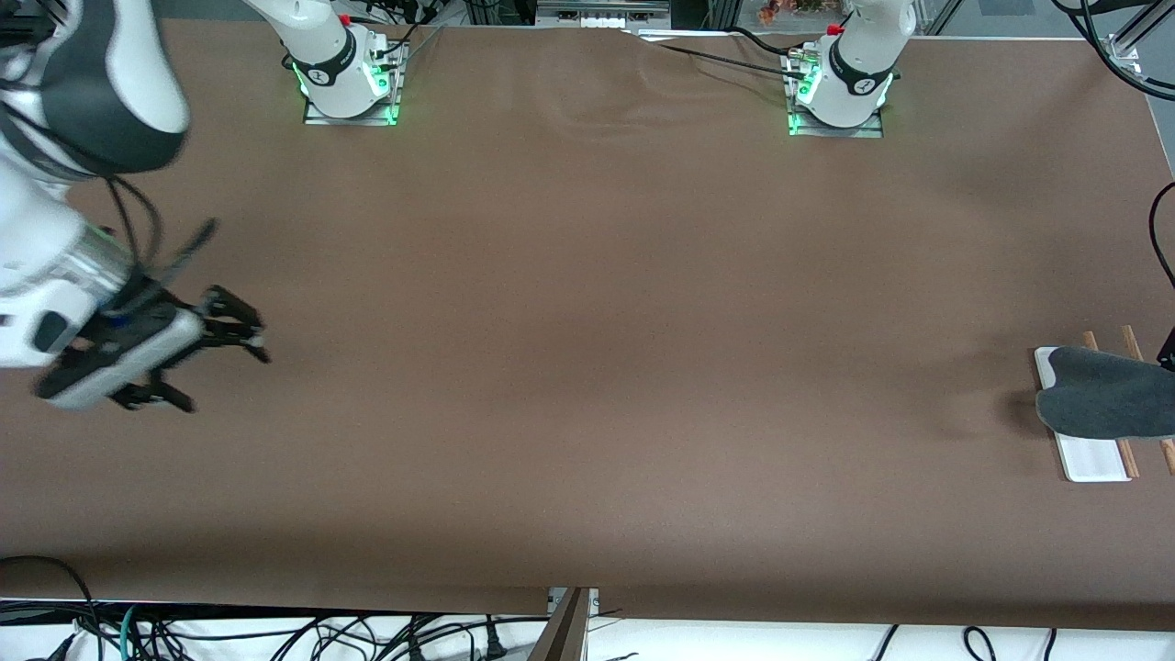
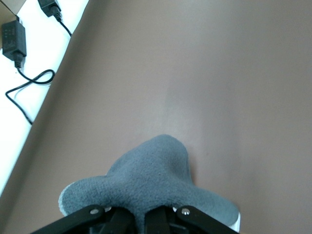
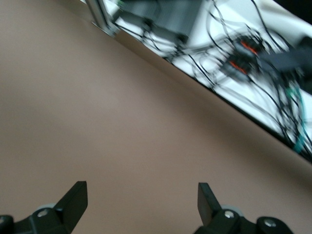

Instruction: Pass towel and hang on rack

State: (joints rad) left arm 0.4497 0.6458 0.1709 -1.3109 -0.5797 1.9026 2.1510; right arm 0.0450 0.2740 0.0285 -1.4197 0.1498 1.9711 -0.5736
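front: towel held grey side up over rack at left arm's end of table; right gripper spread wide, empty | left wrist: left gripper pinching towel | right wrist: right gripper fingers apart over bare table

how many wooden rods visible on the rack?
2. Both poke out from under the towel held over the rack at the left arm's end of the table: one rod over the white base, the other beside it. Middles hidden by the towel.

Towel hangs from left gripper over rack (left arm's end).
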